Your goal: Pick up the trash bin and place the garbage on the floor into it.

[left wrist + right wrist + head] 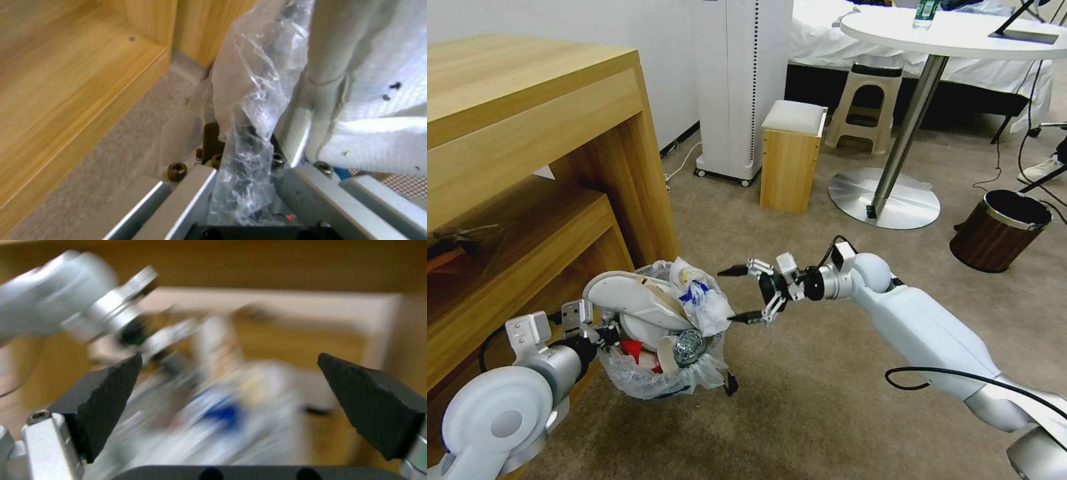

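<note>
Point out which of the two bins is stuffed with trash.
The bag-lined trash bin gripped by the left gripper; the brown wood-grain bin stands apart.

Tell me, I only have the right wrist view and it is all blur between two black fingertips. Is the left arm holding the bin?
Observer: Yes. The left gripper is shut on the trash bin's bag-lined rim; the left wrist view shows plastic pinched between its fingers.
Operator: Where is my right gripper?
Observer: The right gripper is open and empty, beside the bin on the side away from the wooden desk.
Operator: What is in the bin?
Observer: It is heaped: a white slipper lies across the top, with a crumpled bag and a red cup.
</note>
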You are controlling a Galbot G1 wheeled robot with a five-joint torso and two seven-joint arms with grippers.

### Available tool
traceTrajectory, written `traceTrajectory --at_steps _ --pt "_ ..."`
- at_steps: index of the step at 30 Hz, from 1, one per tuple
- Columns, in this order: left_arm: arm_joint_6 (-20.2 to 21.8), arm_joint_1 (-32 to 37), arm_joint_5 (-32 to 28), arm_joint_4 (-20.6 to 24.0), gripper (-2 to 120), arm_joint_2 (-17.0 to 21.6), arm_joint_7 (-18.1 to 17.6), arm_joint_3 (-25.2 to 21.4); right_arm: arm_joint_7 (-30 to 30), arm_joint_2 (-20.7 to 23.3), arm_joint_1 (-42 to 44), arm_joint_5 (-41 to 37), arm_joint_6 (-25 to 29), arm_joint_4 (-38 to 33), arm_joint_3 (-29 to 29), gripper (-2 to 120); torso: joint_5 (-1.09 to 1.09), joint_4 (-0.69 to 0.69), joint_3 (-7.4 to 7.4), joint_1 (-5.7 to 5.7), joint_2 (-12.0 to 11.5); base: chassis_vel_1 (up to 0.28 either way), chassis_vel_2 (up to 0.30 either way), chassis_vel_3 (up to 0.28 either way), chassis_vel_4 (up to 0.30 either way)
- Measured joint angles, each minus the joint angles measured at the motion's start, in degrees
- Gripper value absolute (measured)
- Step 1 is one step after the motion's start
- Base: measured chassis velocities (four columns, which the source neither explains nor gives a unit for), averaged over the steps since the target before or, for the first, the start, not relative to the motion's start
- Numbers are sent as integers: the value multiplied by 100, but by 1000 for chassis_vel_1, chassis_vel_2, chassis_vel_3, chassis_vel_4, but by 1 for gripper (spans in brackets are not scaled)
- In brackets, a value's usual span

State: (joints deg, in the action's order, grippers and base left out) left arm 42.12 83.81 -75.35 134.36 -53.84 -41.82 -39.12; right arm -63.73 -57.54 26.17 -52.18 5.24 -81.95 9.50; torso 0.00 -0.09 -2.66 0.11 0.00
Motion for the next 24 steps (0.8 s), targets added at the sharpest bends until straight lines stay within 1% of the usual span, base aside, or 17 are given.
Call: traceTrajectory --at_steps 1,2,3,4,5,6,7,8,9,10,11,12,14,15,19,21,24 --pt "0 0 0 0 0 0 0 0 0 0 0 0 0 0 0 100 0 0 0 0 0 0 0 0 0" --pt "0 72 31 0 0 -1 -20 9 858 49 91 -137 116 -186 -122 100 0 0 0 0 0 0 0 0 0" --pt "-1 124 56 0 0 -11 -55 34 1434 69 149 -186 191 -297 -221 100 1 -1 0 0 0 0 0 0 0" --pt "-1 159 74 0 0 -22 -75 57 1836 78 196 -206 256 -378 -310 100 1 0 0 0 0 0 0 0 0" --pt "-1 159 74 0 0 -22 -75 57 1836 78 196 -206 256 -378 -310 100 1 0 0 0 0 0 0 0 0" --pt "-1 257 106 -23 0 -75 -148 133 2673 92 324 -203 358 -593 -563 100 0 0 0 0 0 0 0 0 0" --pt "-1 309 112 -64 0 -121 -194 175 3168 113 439 -166 375 -779 -751 100 0 1 0 0 0 0 0 0 0" --pt "-1 333 113 -89 0 -144 -221 190 3392 129 497 -138 375 -870 -849 100 0 0 0 0 0 0 0 0 0" --pt "-1 333 113 -89 0 -144 -221 190 3392 129 497 -138 375 -870 -849 100 0 0 0 0 0 0 0 0 0" --pt "-1 371 105 -137 0 -192 -272 217 3823 165 628 -49 367 -1070 -1070 100 0 0 0 0 0 0 0 0 0" --pt "-1 392 68 -170 0 -221 -322 242 4095 201 748 48 339 -1236 -1253 100 0 -1 0 0 0 0 0 0 0" --pt "-1 408 28 -208 0 -242 -362 278 4275 231 855 146 295 -1372 -1421 100 1 -1 0 0 0 0 0 0 0" --pt "-1 413 15 -230 0 -248 -372 298 4358 251 910 218 273 -1444 -1515 100 2 -1 1 0 0 0 0 0 0" --pt "-1 414 -52 -325 0 -275 -403 384 4485 301 1060 401 255 -1602 -1755 100 0 -2 0 0 0 0 0 0 0" --pt "-1 362 -127 -491 0 -325 -420 497 4515 335 1222 521 248 -1723 -1981 100 2 -1 1 0 0 0 0 0 0" --pt "-1 242 -126 -768 0 -400 -434 621 4511 357 1400 577 249 -1799 -2160 100 0 -1 0 0 0 0 0 0 0" --pt "-1 162 -131 -917 0 -452 -436 684 4461 373 1524 620 258 -1818 -2245 100 0 -1 0 1 0 0 0 0 0"
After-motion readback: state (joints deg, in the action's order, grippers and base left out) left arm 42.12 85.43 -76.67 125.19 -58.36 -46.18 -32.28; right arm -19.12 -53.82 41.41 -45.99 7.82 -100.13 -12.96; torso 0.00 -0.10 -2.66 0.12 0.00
